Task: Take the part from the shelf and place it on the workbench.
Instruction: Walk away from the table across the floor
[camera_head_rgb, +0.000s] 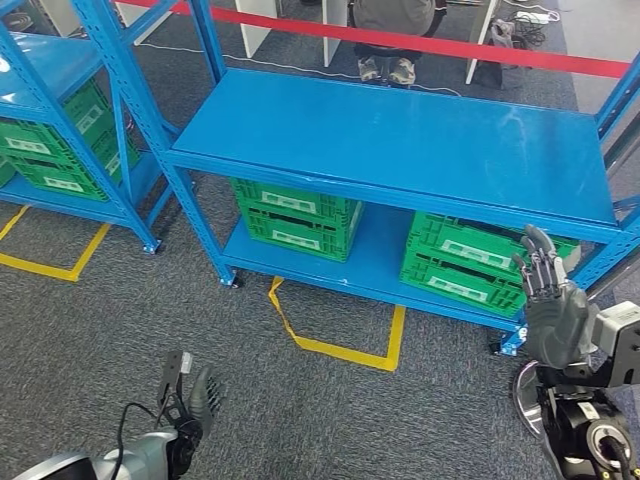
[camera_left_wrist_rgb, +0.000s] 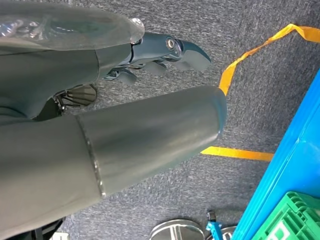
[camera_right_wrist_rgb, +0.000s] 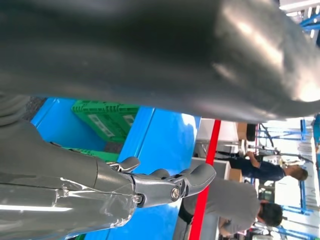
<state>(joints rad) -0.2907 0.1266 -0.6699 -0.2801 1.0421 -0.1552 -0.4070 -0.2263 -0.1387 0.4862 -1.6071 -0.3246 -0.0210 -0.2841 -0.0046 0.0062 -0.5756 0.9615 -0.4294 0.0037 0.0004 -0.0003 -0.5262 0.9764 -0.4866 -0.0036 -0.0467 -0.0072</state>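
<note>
Shelf (camera_head_rgb: 392, 140): blue, top board bare; part not visible.
Crates (camera_head_rgb: 298, 215): green, on the shelf's lower board.
Right hand (camera_head_rgb: 547, 300): raised beside the shelf's right end, fingers spread, holding nothing.
Left hand (camera_head_rgb: 198, 400): low before the shelf, fingers loosely apart, holding nothing.

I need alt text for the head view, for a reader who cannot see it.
A blue shelf stands on grey carpet, its top level bare, with green crates on the level below. The robot's right hand is raised, fingers apart, near the shelf's right end; its left hand hangs low over the floor. Both hold nothing.
</note>
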